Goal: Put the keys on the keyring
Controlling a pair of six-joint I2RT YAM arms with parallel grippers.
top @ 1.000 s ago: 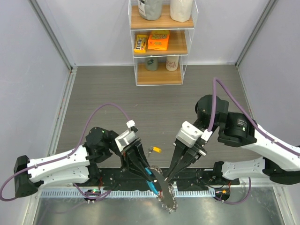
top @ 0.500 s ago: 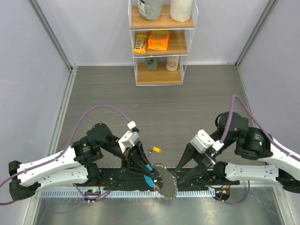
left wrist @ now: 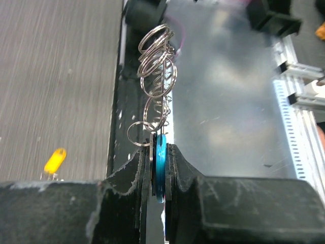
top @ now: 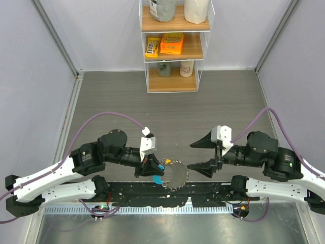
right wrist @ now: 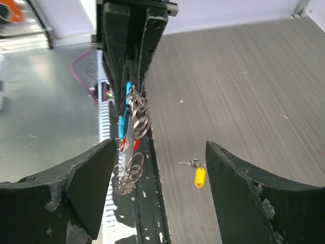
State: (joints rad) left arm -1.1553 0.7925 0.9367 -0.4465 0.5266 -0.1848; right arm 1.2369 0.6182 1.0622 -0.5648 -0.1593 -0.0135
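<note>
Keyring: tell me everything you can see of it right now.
The keyring is a flat grey disc edged with silvery metal split rings, with a flat blue plastic tag. The left gripper is shut on the tag, clamping it edge-on, so the rings dangle free above the black rail. The open right gripper faces it, not touching.

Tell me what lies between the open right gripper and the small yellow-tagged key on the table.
Nothing: only bare grey table lies between the right gripper and the yellow-tagged key, as the right wrist view shows.
</note>
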